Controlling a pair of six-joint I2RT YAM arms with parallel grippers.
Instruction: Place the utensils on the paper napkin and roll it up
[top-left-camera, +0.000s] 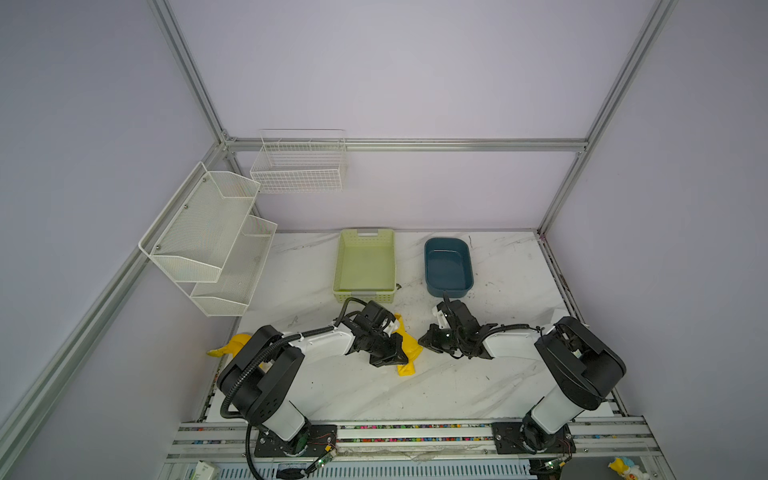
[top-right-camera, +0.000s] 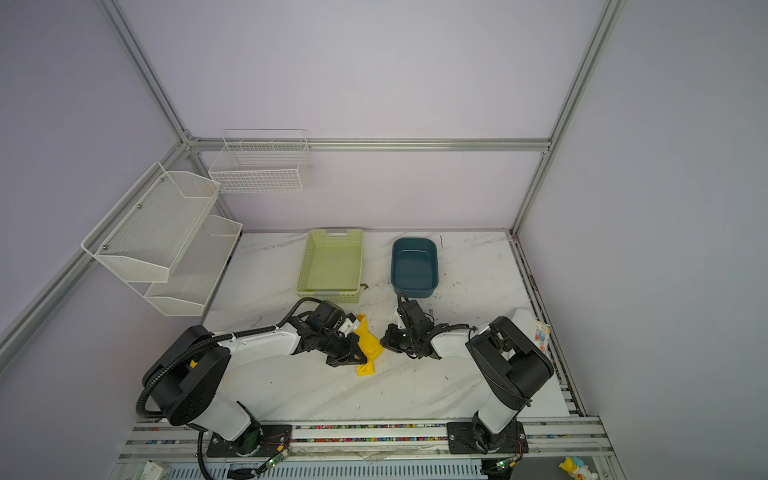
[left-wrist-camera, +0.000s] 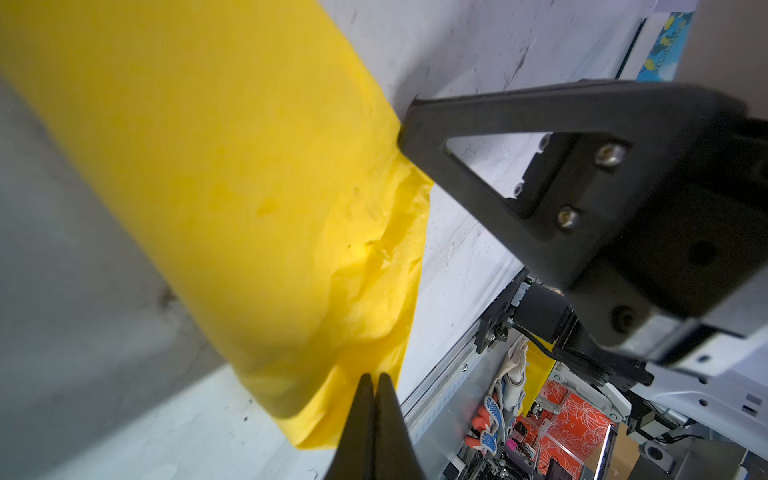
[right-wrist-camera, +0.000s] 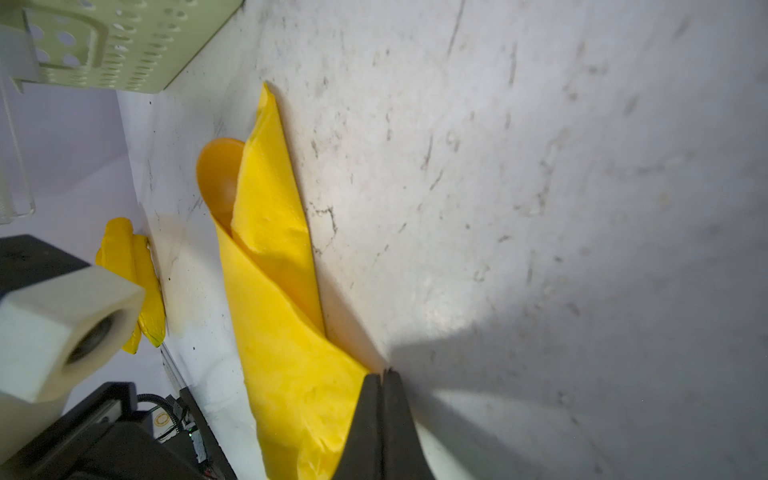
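Note:
The paper napkin (top-left-camera: 409, 345) (top-right-camera: 368, 345) lies rolled into a bright yellow tube on the marble table, between my two grippers. In the right wrist view an orange spoon bowl (right-wrist-camera: 220, 174) sticks out of the far end of the napkin (right-wrist-camera: 282, 332); the other utensils are hidden. My left gripper (left-wrist-camera: 376, 379) (top-left-camera: 400, 354) is shut, its tips at the loose flap on the near end of the napkin (left-wrist-camera: 249, 187), with no paper seen between them. My right gripper (right-wrist-camera: 384, 374) (top-left-camera: 420, 340) is shut too, tips against the roll's side. Its fingertip (left-wrist-camera: 419, 124) touches the paper.
A green basket (top-left-camera: 365, 237) and a blue tub (top-left-camera: 446, 243) stand behind the grippers. White wire racks (top-left-camera: 208, 241) hang on the left wall. A yellow banana toy (top-left-camera: 228, 347) (right-wrist-camera: 129, 282) lies at the table's left edge, behind the left arm.

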